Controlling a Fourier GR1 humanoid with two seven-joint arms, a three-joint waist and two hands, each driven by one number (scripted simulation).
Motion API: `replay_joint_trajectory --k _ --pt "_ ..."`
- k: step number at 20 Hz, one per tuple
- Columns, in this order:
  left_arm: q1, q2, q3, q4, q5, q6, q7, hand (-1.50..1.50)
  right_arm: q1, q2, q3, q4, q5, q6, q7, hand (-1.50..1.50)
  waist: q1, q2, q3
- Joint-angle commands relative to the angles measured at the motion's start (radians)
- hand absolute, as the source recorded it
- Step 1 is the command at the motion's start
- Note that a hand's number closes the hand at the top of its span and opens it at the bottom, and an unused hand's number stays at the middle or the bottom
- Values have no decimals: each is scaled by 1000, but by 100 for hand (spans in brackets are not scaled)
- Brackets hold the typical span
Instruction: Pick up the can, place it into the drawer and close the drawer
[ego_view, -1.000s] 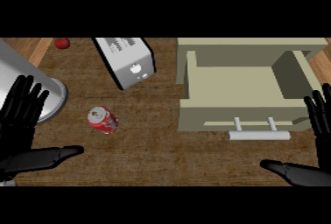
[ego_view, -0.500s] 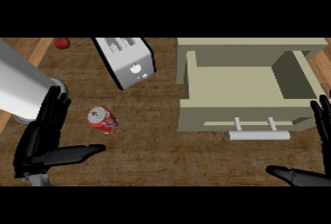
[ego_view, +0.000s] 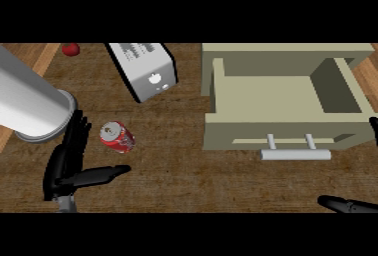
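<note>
Only a fingertip and thumb of the right hand (ego_view: 347, 204) show, below and right of the can (ego_view: 117, 136), too cut off to tell how its fingers are set; a small red thing (ego_view: 71, 49) far above the can is clipped. There is one can, one open drawer (ego_view: 284, 142) to its right, one toaster (ego_view: 145, 67) above it, one grey cylinder (ego_view: 29, 102) to its left. The left hand (ego_view: 65, 167) stands just left of the upright can, fingers straight and together, thumb spread below it, not touching.

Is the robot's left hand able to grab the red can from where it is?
Probably yes. The left hand is open, right beside the can, with bare counter between them. The big grey cylinder stands close behind the hand but not between it and the can.
</note>
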Motion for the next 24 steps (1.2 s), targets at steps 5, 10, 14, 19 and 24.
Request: replay_joint_trajectory --k 5,10,14,19,24 --pt "13 -12 49 254 22 2 -230 -150 41 40 40 -65 34 6 21 -150 0 0 0" --pt "-119 28 88 404 28 27 -247 -150 31 5 -49 -85 -42 37 66 -150 -2 0 0" --pt "-225 32 120 624 27 45 -343 -150 52 15 -62 -75 -48 53 38 -150 -7 1 0" --pt "-246 68 135 619 74 32 -291 -150 64 72 19 -130 63 23 56 -150 -1 0 0" --pt "-400 126 203 900 105 -4 -424 -150 33 2 -72 -108 -39 73 87 -150 -10 2 -1"
